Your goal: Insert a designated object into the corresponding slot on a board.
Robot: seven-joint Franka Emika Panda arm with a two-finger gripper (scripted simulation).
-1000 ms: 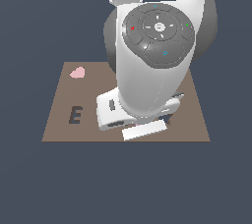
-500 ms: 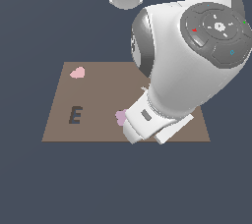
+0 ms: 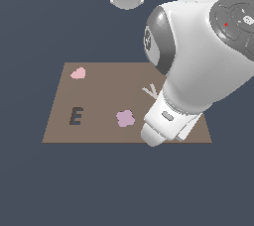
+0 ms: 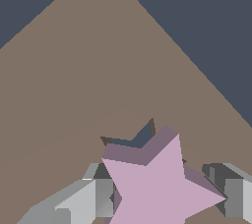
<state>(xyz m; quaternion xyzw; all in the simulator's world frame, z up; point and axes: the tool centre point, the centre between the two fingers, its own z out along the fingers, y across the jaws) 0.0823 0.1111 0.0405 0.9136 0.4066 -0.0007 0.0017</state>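
In the wrist view the designated object (image 4: 160, 186), a pale purple star-like piece, sits between my gripper's (image 4: 162, 196) two grey fingers (image 4: 96, 196), which are shut on it. Just beyond and under it lies the slot (image 4: 141, 137), a dark blue-grey pointed recess, mostly covered by the piece. The piece's points are roughly lined up with the slot's. The brown board (image 4: 98, 70) fills much of the rest of that view. In the exterior view the board (image 3: 104, 91) shows, but the arm's white bulk (image 3: 193, 76) hides the gripper, the piece and the slot.
On the board lie a pink heart-like piece (image 3: 78, 74) at the far corner on the exterior view's left, a dark E-shaped recess (image 3: 75, 116), and a lilac flower shape (image 3: 125, 118) beside the arm's lower casing (image 3: 161, 123). A pale forked shape (image 3: 149, 90) shows at the arm's edge.
The arm has swung toward the exterior view's right across the board. The lilac flower shape, hidden before, is now fully uncovered.
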